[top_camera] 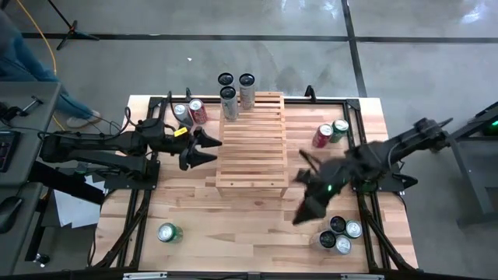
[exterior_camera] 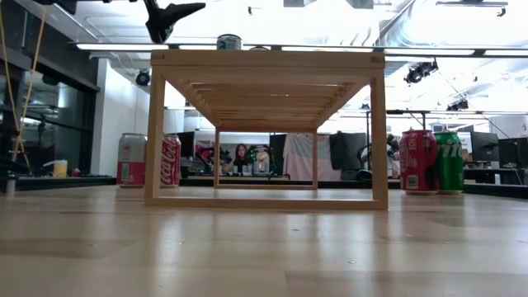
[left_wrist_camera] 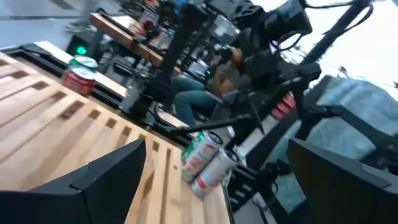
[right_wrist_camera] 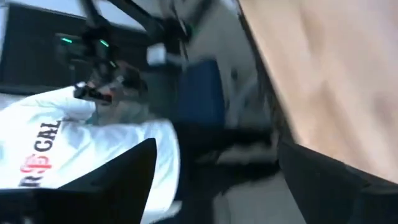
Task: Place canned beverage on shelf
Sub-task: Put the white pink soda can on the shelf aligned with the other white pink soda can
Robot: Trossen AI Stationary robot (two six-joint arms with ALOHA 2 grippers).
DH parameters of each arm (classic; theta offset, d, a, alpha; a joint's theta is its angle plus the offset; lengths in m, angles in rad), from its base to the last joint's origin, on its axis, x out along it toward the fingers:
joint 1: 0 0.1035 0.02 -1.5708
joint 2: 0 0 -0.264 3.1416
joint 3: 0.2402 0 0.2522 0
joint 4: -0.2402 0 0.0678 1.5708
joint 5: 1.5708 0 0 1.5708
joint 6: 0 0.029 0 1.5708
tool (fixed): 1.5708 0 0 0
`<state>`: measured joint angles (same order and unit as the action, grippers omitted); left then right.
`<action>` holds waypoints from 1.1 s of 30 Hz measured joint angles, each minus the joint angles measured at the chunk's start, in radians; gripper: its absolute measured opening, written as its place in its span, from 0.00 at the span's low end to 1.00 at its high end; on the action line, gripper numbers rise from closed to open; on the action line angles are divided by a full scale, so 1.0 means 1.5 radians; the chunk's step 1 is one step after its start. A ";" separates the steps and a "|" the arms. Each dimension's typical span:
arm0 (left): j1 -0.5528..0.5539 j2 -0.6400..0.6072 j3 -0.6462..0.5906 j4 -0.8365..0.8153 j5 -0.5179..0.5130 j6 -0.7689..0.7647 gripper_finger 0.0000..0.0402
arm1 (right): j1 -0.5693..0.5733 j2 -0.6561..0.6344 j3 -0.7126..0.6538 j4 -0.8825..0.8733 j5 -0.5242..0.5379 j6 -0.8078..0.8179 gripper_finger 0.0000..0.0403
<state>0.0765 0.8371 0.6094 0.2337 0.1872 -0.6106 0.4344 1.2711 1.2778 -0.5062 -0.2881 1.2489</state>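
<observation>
The shelf (top_camera: 250, 144) stands in the middle of the worktop (top_camera: 233, 222), its slats running across. At its far end three cans stand upright: one (top_camera: 229, 103) on the shelf's far left corner, one (top_camera: 247, 90) at its far edge, and one (top_camera: 226, 80) on the shelf just behind the corner can.

The left end effector (top_camera: 208, 147) hovers just beside the shelf's left edge, fingers spread and holding nothing. Behind it, two cans (top_camera: 191, 112) stand near the worktop's far left corner.

The right end effector (top_camera: 310, 187) hangs to the right of the shelf's near end, tilted down toward the worktop, fingers apart and empty. A cluster of cans (top_camera: 340, 232) sits near the worktop's front right corner, just beside it. A red can (top_camera: 323, 136) and a green can (top_camera: 340, 129) stand together by the right edge. Another green can (top_camera: 167, 232) stands alone at the front left.
</observation>
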 joint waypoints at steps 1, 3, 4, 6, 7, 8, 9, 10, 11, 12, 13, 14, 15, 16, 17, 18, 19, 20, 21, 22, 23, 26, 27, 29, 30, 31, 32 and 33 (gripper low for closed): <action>0.000 0.000 0.000 0.000 0.008 0.006 0.95 | 0.015 0.009 0.000 -0.008 -0.012 0.054 0.80; 0.000 0.000 0.000 0.000 0.010 0.007 0.95 | 0.043 0.025 0.000 -0.027 -0.052 0.175 0.80; 0.000 0.000 0.000 0.000 0.010 0.007 0.95 | 0.057 0.033 0.000 -0.038 -0.076 0.233 0.80; 0.000 0.000 0.000 0.000 0.010 0.008 0.95 | 0.094 0.047 0.000 -0.043 -0.099 0.338 0.80; 0.000 0.000 0.000 0.000 0.010 0.008 0.95 | 0.115 0.051 0.000 -0.041 -0.098 0.375 0.80; 0.000 0.000 0.000 0.000 0.010 0.008 0.95 | 0.137 0.053 0.000 -0.040 -0.094 0.407 0.80; 0.000 0.000 0.000 0.000 0.010 0.008 0.95 | 0.158 0.056 0.000 -0.039 -0.087 0.438 0.80; 0.000 0.000 0.000 0.000 0.010 0.008 0.95 | 0.178 0.059 0.000 -0.039 -0.076 0.466 0.80; 0.000 0.000 0.000 0.000 0.010 0.008 0.95 | 0.197 0.062 0.000 -0.042 -0.059 0.492 0.80; 0.000 0.000 0.000 0.000 0.010 0.008 0.95 | 0.217 0.062 0.000 -0.046 -0.033 0.516 0.80; 0.000 0.000 0.000 0.000 0.010 0.008 0.95 | 0.237 0.062 0.000 -0.053 -0.001 0.539 0.80; 0.000 0.000 0.000 0.001 0.010 0.008 0.95 | 0.255 0.061 0.000 -0.063 0.033 0.563 0.80; 0.000 0.000 0.000 0.001 0.010 0.008 0.95 | 0.272 0.061 0.000 -0.077 0.062 0.586 0.80; 0.000 0.000 0.000 0.001 0.010 0.008 0.95 | 0.289 0.061 0.000 -0.095 0.084 0.610 0.80; 0.000 0.000 0.000 0.001 0.010 0.008 0.95 | 0.303 0.061 0.000 -0.112 0.097 0.631 0.80; 0.000 0.000 0.000 0.001 0.010 0.008 0.95 | 0.314 0.063 0.000 -0.126 0.106 0.650 0.80; 0.000 0.000 0.000 0.001 0.010 0.008 0.95 | 0.321 0.068 0.005 -0.149 0.110 0.663 0.80; 0.000 0.000 0.000 0.000 0.010 0.008 0.95 | 0.327 0.077 0.015 -0.179 0.113 0.667 0.80; 0.001 0.000 0.000 0.000 0.010 0.008 0.95 | 0.328 0.089 0.029 -0.213 0.115 0.667 0.80; 0.001 0.000 0.000 0.000 0.010 0.009 0.95 | 0.327 0.103 0.047 -0.247 0.115 0.663 0.80; 0.001 0.000 0.000 0.000 0.009 0.008 0.95 | 0.324 0.118 0.069 -0.282 0.115 0.653 0.80; 0.001 0.000 0.000 0.000 0.009 0.008 0.95 | 0.310 0.171 0.153 -0.402 0.115 0.617 0.80; 0.001 0.000 0.000 0.000 0.009 0.008 0.95 | 0.306 0.192 0.182 -0.447 0.116 0.606 0.80; 0.001 0.000 0.000 0.000 0.007 0.008 0.95 | 0.299 0.232 0.238 -0.528 0.122 0.590 0.80; 0.001 0.000 0.000 0.000 0.007 0.008 0.95 | 0.298 0.250 0.263 -0.561 0.125 0.583 0.80; 0.001 0.000 0.000 0.000 0.006 0.008 0.95 | 0.297 0.267 0.287 -0.591 0.129 0.579 0.80; 0.001 0.000 0.000 0.000 0.006 0.008 0.95 | 0.298 0.282 0.305 -0.612 0.134 0.576 0.80; 0.001 0.000 0.000 0.000 0.006 0.008 0.95 | 0.298 0.298 0.319 -0.624 0.135 0.575 0.80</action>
<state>0.0784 0.8371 0.6094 0.2337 0.1962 -0.5980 0.8814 1.7177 1.7566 -1.4416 -0.0854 2.1120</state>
